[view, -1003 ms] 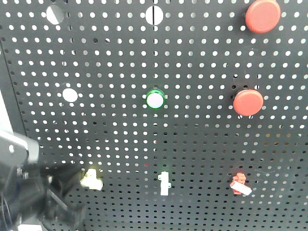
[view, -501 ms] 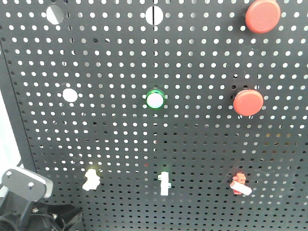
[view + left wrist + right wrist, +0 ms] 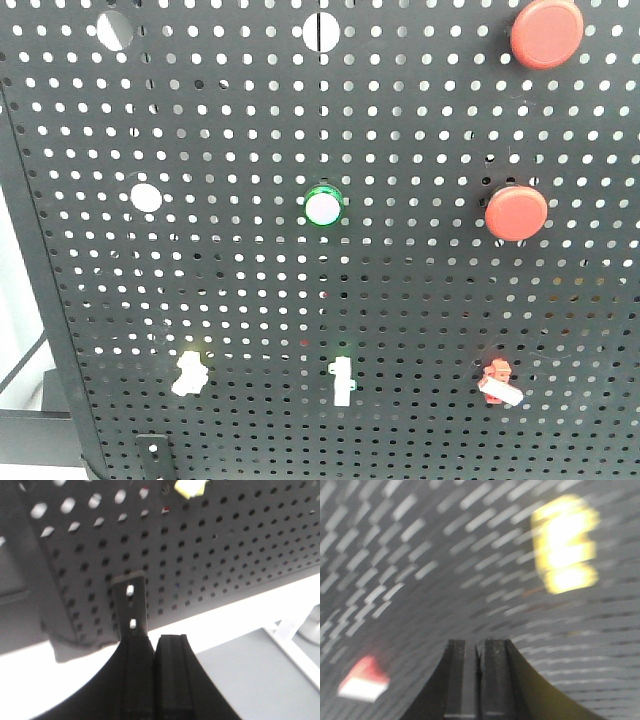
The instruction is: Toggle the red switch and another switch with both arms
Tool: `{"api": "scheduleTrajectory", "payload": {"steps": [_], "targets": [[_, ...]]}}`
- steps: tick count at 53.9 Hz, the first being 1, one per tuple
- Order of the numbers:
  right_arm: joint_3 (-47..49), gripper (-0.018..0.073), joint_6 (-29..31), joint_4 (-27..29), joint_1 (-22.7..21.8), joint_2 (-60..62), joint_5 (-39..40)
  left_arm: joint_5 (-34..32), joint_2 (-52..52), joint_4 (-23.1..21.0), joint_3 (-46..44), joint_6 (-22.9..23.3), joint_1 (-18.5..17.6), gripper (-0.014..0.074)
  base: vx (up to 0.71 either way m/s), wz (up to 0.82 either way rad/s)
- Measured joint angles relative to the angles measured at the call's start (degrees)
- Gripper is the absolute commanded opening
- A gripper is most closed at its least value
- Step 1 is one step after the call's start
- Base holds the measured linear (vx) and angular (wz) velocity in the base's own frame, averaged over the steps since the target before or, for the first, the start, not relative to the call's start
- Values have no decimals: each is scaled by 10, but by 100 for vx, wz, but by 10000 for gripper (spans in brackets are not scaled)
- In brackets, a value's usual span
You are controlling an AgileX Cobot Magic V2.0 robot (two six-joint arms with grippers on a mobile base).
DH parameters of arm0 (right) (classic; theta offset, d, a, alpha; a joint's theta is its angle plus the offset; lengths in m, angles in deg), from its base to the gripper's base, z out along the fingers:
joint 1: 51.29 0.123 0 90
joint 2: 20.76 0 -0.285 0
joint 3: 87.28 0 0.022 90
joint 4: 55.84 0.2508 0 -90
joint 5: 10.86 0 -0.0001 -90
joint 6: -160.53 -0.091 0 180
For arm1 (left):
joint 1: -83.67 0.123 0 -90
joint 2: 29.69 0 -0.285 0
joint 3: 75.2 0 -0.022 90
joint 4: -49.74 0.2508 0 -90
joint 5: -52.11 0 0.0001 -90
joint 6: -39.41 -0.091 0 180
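Observation:
The red switch (image 3: 498, 383) sits at the lower right of the black pegboard (image 3: 420, 290), its white lever tip pointing down-right. It shows blurred at the lower left of the right wrist view (image 3: 364, 680). The pale yellow switch (image 3: 189, 372) is at the lower left of the board and shows at the top edge of the left wrist view (image 3: 190, 487). My left gripper (image 3: 155, 639) is shut and empty, below the board's bottom edge. My right gripper (image 3: 478, 642) is shut and empty, close to the board and right of the red switch. Neither arm shows in the front view.
An upright white toggle (image 3: 341, 378) stands between the two switches. Above are a green-ringed button (image 3: 323, 207) and two big round red buttons (image 3: 516, 213) (image 3: 546, 33). A black bracket (image 3: 131, 605) hangs at the board's bottom left. A blurred yellowish piece (image 3: 565, 542) is at the upper right.
My left arm has dropped from beside the pale yellow switch down and out of the front view. The switch's lever now shows uncovered.

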Motion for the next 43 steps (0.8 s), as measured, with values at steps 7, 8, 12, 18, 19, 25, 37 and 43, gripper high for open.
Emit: {"api": "scheduleTrajectory", "payload": {"steps": [7,8,12,18,19,25,37,43], "targets": [[0,-6,175,200,13,-49,-38,0,-25,-5,13,1,0,3,0,0],[0,-6,208,224,22,-60,-45,0,-26,-7,14,1,0,3,0,0],[-4,-6,313,331,67,-101,-57,0,-26,-11,14,1,0,3,0,0],[-20,-6,396,419,145,-155,-19,0,-25,-12,16,1,0,3,0,0],[-24,-6,401,423,160,-160,-2,0,-25,-13,16,1,0,3,0,0],[-31,-6,419,442,211,-172,89,0,-25,-13,16,0,0,3,0,0],[-31,-6,423,454,229,-172,148,14,-25,-10,16,-1,0,3,0,0],[-31,-6,423,454,229,-174,158,15,-25,-2,17,-2,0,3,0,0]]}}
